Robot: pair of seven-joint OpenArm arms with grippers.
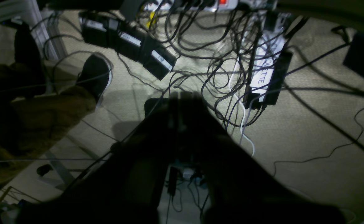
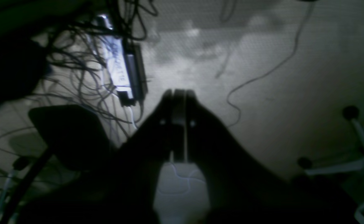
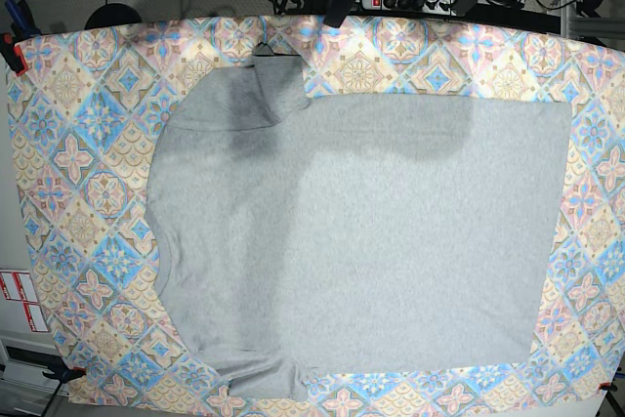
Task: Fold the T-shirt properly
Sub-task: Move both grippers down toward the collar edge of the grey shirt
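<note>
The T-shirt [image 3: 391, 241] lies spread flat, plain grey side up, on the patterned tablecloth [image 3: 78, 144] in the base view. Its hem is at the right, and its two sleeves stick out at the upper left and lower left. The tips of both grippers appear at the top edge of the base view. In the left wrist view my left gripper [image 1: 182, 97] is a dark silhouette, shut and empty, hanging over the floor. My right gripper [image 2: 178, 92] is likewise shut with nothing between its fingers, also over the floor. The T-shirt does not show in either wrist view.
Below the grippers the floor carries tangled cables [image 1: 219, 62], power bricks [image 1: 129, 43] and a power strip [image 2: 119, 71]. A person's shoe [image 1: 96, 74] is at the left, and a chair base [image 2: 356, 155] at the right. Red clamps [image 3: 10, 49] hold the cloth's corners.
</note>
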